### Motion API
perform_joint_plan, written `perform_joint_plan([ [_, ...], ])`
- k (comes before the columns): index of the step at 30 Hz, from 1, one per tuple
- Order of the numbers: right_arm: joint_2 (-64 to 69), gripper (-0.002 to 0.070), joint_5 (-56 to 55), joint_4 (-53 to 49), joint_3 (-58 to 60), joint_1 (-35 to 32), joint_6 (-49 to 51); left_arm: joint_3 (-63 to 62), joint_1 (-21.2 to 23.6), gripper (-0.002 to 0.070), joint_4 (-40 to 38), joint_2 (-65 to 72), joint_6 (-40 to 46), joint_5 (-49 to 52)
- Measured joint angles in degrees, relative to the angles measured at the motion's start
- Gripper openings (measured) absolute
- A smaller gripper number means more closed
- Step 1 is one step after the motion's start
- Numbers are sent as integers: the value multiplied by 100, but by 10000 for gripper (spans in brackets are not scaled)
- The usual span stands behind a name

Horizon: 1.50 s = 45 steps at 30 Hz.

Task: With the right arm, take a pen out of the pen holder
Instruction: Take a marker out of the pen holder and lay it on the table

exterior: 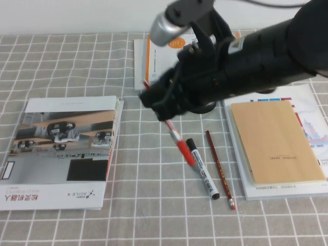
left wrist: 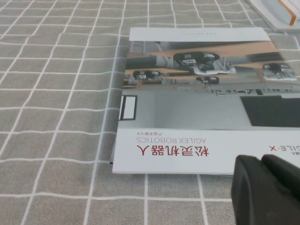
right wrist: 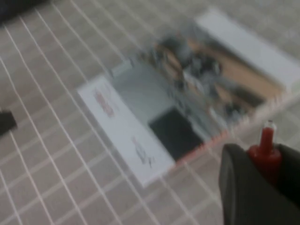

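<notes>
My right gripper (exterior: 160, 101) hangs over the middle of the table, shut on a red pen (exterior: 180, 144). The pen slants down toward the near side, its red cap end low beside a black-and-white marker (exterior: 203, 170). In the right wrist view the pen's red end (right wrist: 266, 146) sticks out between the dark fingers (right wrist: 241, 183). A dark rounded shape (exterior: 206, 108) shows under the right arm; whether it is the pen holder I cannot tell. My left gripper (left wrist: 261, 160) is shut and holds nothing, just off the near edge of a brochure (left wrist: 197, 93).
The marker and a red-brown pencil (exterior: 220, 170) lie on the checked cloth. At the right a tan notebook (exterior: 274, 141) rests on white sheets. The brochure (exterior: 64, 148) lies at the left. An orange-trimmed leaflet (exterior: 156, 59) is at the back.
</notes>
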Motion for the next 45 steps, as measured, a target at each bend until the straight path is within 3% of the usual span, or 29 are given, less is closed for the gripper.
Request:
perform_joint_plan([
  [9,240,65,916,-2582,2,-87,3213,0,0,-5,0,0,0,0],
  [14,606,65,1068,-3092,2,-293,4126,0,0,-5,0,0,0,0],
  [24,1301,65,1070,-3206,2,-837,4579,0,0,-5,0,0,0,0],
  [45,2221,64,333,-3228,2,-1146,4795,0,0,-5,0,0,0,0],
])
